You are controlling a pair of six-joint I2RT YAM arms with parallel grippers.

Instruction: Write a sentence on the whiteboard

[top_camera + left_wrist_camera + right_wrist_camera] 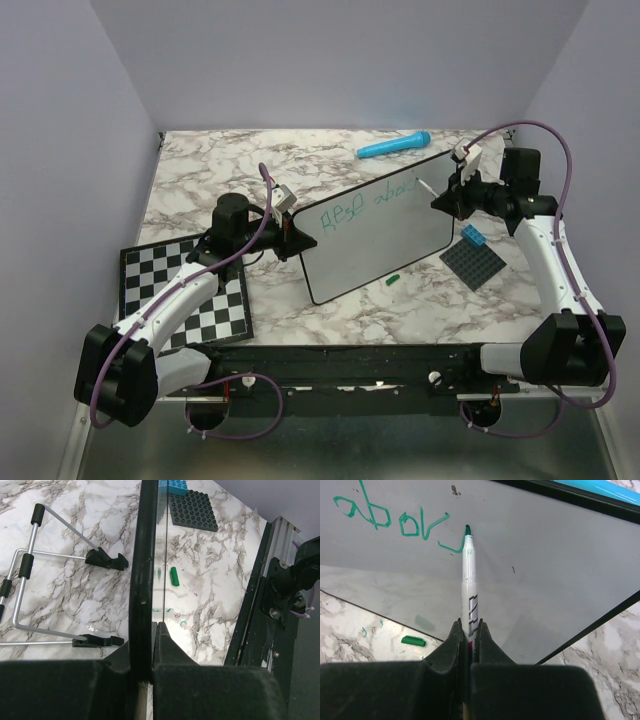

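Right wrist view: my right gripper (469, 627), closed on the marker (468, 575), holds its tip at the board (545, 570) just past the sentence (395, 520); my left gripper (150, 630) pinches the board's opposite short edge, mid-table.

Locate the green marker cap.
In the top view the green cap lies on the table by the whiteboard's near edge, left of the black studded plate.
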